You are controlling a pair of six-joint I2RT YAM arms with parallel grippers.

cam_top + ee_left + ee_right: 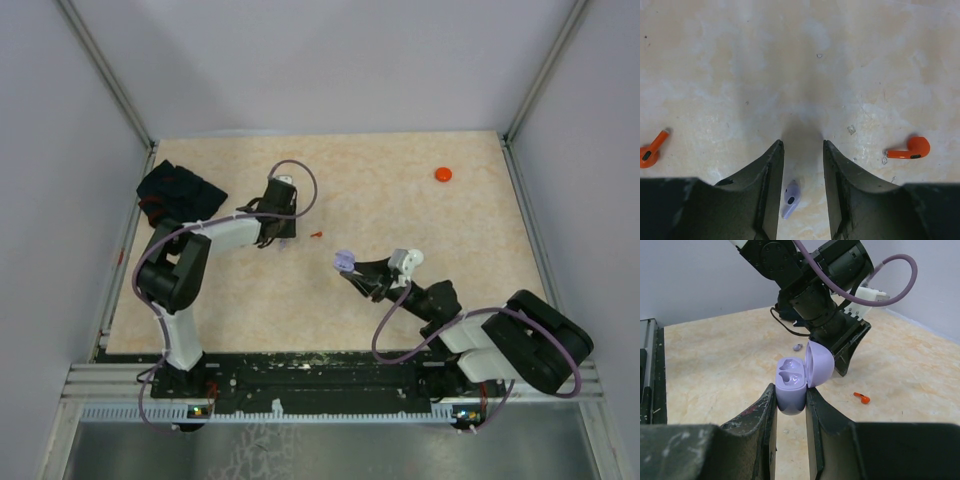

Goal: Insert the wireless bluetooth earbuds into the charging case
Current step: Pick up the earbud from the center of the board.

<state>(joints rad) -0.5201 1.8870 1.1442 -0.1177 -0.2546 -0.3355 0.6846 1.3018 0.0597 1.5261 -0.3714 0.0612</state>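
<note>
Right gripper (790, 391) clamps the open charging case (790, 382), sockets empty, while the left gripper (802, 146) hangs spread around a pale purple earbud (791, 199), nothing inserted yet.

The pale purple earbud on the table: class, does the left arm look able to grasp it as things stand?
Probably yes. The left gripper is open over the pale purple earbud, which lies on the table between its fingers with nothing in the gap; the orange earbuds lie well aside.
</note>
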